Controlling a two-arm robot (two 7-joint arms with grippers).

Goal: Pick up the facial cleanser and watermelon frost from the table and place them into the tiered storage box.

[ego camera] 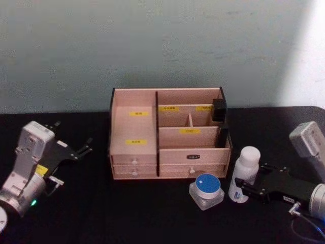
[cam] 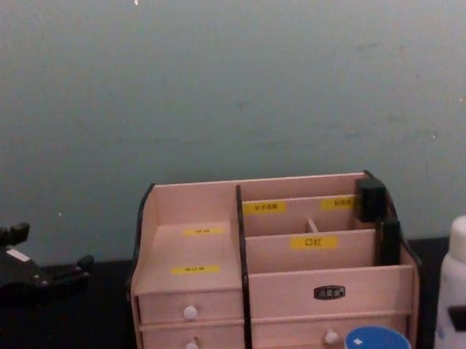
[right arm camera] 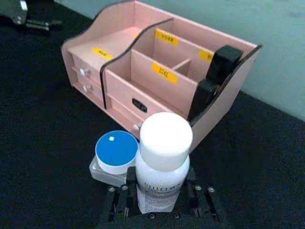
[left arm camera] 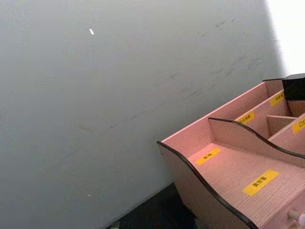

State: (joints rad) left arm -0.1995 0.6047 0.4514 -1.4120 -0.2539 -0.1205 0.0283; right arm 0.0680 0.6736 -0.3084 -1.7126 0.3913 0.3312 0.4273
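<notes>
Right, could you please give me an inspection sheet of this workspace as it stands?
Surface: black table.
Job's things: tiered storage box centred; white bottle and blue-lidded jar on the table before its right end.
Clutter: two black pieces at the box's right wall.
Grippers: left gripper open, idle at table's left; right gripper grips the white bottle.
Cables: thin wire by the right wrist.
Surroundings: plain grey-green wall.

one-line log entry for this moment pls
right gripper: gripping white bottle on table | blue-lid jar: beside it | wooden box: neither inside | left gripper: open, parked left of box
</notes>
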